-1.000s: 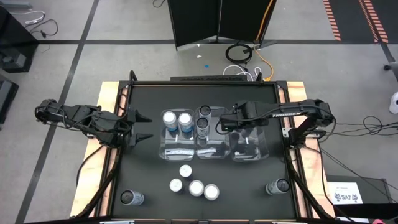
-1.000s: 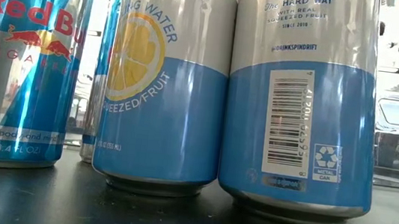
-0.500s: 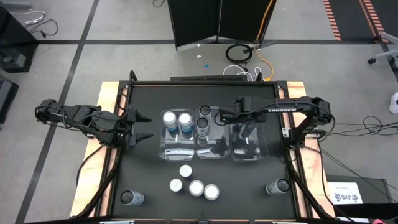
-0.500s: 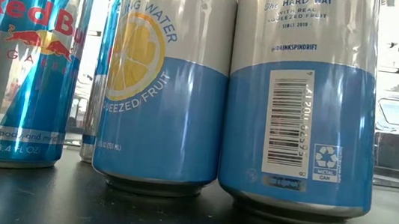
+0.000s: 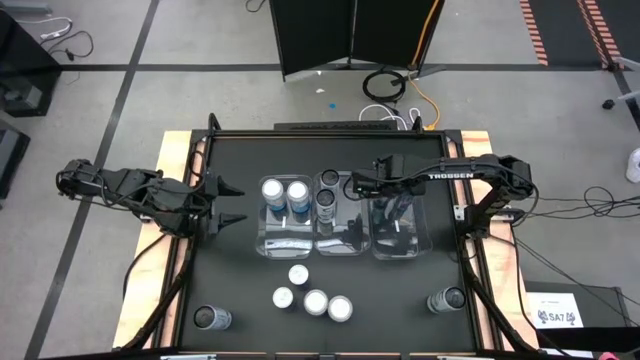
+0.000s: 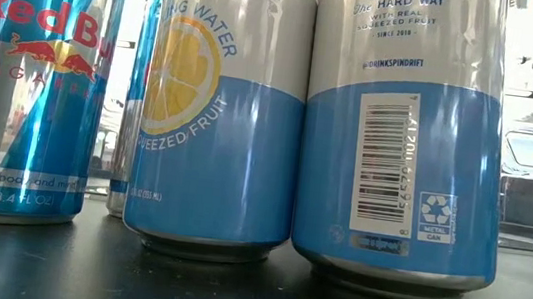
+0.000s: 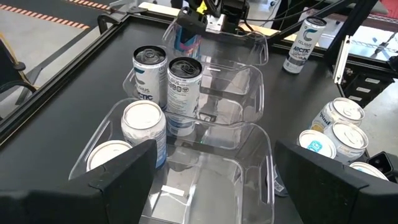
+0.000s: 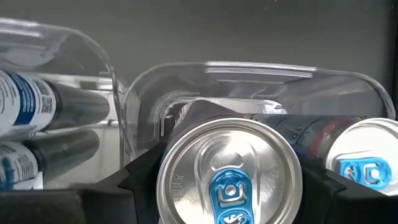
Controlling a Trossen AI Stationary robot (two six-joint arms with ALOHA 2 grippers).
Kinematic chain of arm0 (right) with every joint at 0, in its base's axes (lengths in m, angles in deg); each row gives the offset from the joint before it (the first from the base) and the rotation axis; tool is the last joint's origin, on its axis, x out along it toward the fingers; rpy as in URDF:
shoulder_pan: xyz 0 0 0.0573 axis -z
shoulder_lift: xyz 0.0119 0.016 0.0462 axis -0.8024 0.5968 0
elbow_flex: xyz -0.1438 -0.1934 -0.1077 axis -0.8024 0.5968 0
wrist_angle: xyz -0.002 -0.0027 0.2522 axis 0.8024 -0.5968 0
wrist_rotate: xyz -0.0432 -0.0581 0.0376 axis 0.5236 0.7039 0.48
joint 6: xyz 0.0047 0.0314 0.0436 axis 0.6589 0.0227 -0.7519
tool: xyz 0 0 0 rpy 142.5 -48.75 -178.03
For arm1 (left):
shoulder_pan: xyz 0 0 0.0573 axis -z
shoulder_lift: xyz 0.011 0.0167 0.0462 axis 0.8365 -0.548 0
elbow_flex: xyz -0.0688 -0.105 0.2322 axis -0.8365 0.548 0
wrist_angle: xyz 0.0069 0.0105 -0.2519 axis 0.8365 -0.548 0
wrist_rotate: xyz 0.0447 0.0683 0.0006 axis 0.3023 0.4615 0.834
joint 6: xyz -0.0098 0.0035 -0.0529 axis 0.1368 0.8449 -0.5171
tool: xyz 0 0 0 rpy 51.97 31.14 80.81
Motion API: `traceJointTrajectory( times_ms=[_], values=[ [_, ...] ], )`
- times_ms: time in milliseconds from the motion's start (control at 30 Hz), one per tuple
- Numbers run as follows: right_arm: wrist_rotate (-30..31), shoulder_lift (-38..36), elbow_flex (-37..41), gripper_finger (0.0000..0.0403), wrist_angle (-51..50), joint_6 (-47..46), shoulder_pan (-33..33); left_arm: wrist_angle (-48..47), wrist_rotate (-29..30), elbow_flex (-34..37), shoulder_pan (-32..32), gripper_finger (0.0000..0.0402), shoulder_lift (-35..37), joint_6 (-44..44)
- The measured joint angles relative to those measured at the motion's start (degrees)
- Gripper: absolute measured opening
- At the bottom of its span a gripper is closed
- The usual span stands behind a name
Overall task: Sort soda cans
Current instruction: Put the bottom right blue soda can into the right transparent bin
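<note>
Fingers of my right gripper (image 8: 229,180) clamp a silver-topped can (image 8: 229,177), centre frame, poised over the right clear bin (image 5: 420,245) for sorting.

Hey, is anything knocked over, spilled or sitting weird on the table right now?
Nothing stands out. Every soda can in view stands upright: five in the bins, a cluster of four at the front, single cans near the front corners. No spills.

Red Bull can (image 6: 28,82) blue-silver, red logo; Spindrift cans (image 6: 225,115) silver over light blue, yellow lemon.
</note>
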Motion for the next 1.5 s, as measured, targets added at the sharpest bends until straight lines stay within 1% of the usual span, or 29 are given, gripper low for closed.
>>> traceJointTrajectory(
  times_ms=[167,733,1133,1500],
  values=[
    [-0.96,0.0,0.0,0.0233,0.17,1.76,0.0,0.0,0.0,0.0,0.0,0.0334,0.01,-0.01],
    [-0.7,0.02,0.0,0.0234,0.39,2.0,-0.13,0.0,0.0,0.0,0.0,0.0334,0.0,-0.01],
    [-0.56,1.22,-0.04,0.028,3.07,1.97,-0.1,-0.02,0.0,0.0,0.0,0.0334,0.02,-0.02],
    [-0.75,2.23,-0.04,0.0285,2.23,2.0,-0.06,-0.04,0.0,0.0,0.0,0.0334,0.0,-0.02]
  ],
)
